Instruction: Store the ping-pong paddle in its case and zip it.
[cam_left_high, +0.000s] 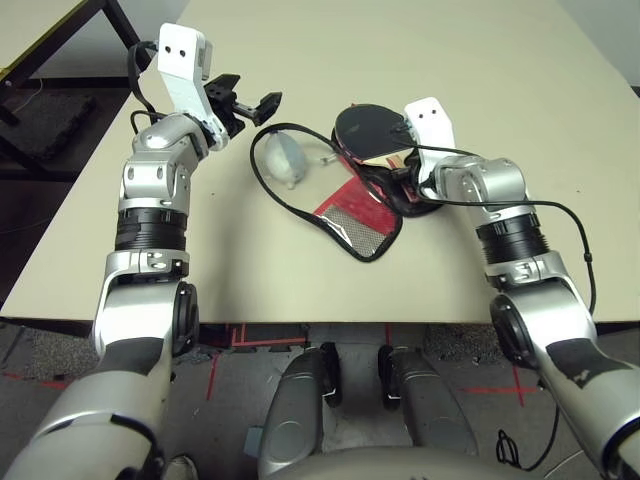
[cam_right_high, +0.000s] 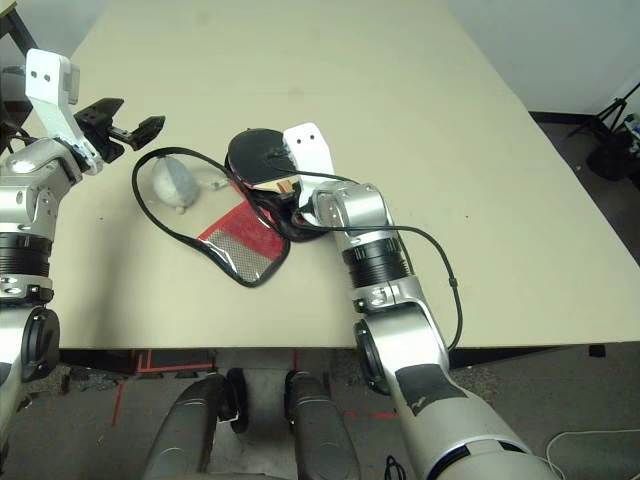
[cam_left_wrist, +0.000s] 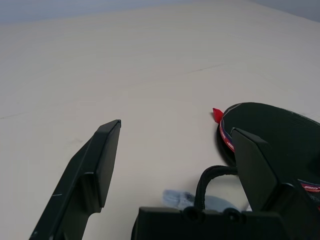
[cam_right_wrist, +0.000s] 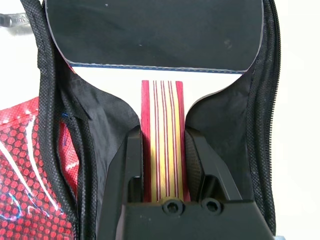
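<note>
The ping-pong paddle (cam_right_wrist: 161, 145) is held by its striped handle between the two fingers of the right gripper (cam_right_wrist: 162, 160), which are closed on it from both sides, and its black round face is lying over the open case (cam_left_high: 362, 215) near the middle of the table (cam_left_high: 450, 60). The step in hand is judged to be the sliding of the paddle into the case. To do it well, the face should be kept flat and low, so that it passes under the loose upper flap and not over it, and the handle should be kept in line with the narrow neck of the case, between the two zipper edges seen beside the fingers. The case is unzipped, its red mesh flap folded out toward the robot, and the paddle face is seen to be lying partly within the black lining. The left gripper (cam_left_high: 243, 103) is held above the table, well apart from the case, with its fingers wide open and nothing between them. A small grey pouch (cam_left_high: 285, 158) lies inside the black rim of the case's opened cover.
</note>
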